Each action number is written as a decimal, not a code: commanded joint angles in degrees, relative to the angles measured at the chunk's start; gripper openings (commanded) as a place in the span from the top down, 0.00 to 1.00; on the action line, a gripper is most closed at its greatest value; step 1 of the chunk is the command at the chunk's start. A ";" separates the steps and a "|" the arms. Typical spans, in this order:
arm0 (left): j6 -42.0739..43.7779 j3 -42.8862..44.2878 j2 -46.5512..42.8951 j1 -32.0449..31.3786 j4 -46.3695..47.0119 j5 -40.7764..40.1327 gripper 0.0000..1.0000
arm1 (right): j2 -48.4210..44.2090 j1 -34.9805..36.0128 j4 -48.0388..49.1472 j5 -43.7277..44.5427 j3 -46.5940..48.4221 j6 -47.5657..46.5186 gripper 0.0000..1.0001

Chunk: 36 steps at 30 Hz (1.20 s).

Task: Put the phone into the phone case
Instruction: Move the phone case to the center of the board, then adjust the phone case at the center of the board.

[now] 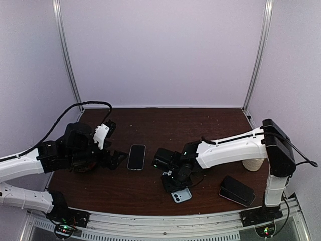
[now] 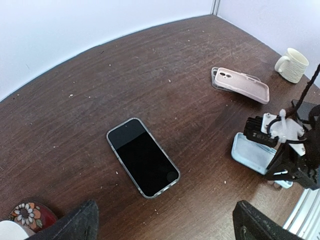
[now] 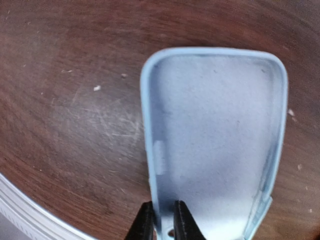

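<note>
Left end effector (image 1: 115,141) was released, fingers spread wide, hovering just left of the phone (image 1: 136,156) without touching it. Phone lay flat and screen up, mid-worktop (image 1: 165,123), long axis running near-to-far with a slight tilt. Bare wood on all sides of it, and the whole back half was open. Open gap between phone and phone case (image 3: 215,140). Phone case sat open side up near the worktop's front edge, which showed close by at the lower left of the right wrist view. Right end effector (image 3: 162,225) was clenched on the case's side wall at the camera-cutout end, and the case's long axis ran straight away from the fingers. From above, most of it was hidden under the end effector. Further right: a spare case (image 2: 242,84) stacked on another flat item, then a mug (image 2: 291,65), both well apart from the phone.
</note>
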 commanded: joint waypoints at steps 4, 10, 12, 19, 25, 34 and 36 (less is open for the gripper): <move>-0.10 -1.15 -2.97 0.49 1.52 -0.03 0.02 | 6.10 -0.02 8.28 -7.23 6.22 2.39 0.68; -0.19 -1.47 -3.53 0.48 1.50 -0.13 0.02 | -0.71 -0.91 4.11 -1.60 6.54 -4.70 0.61; -0.28 -1.51 -3.32 0.48 1.67 -0.05 0.03 | -5.74 -2.09 3.61 2.80 3.25 -7.05 0.58; -0.11 -1.09 -1.94 0.49 1.22 0.08 0.03 | -17.47 -8.39 8.14 3.89 -9.15 -7.06 0.55; 0.07 -0.82 -1.10 0.49 1.15 -0.06 0.02 | -8.89 -7.34 -0.54 1.51 -6.92 -5.25 0.56; 0.16 -0.66 -0.09 0.47 0.96 0.04 0.02 | -2.50 -3.78 -0.61 -5.44 -6.88 -4.90 0.65; 0.24 -0.64 -0.12 0.48 1.10 0.12 0.03 | -2.33 -3.48 0.39 -7.47 -7.75 -5.03 0.74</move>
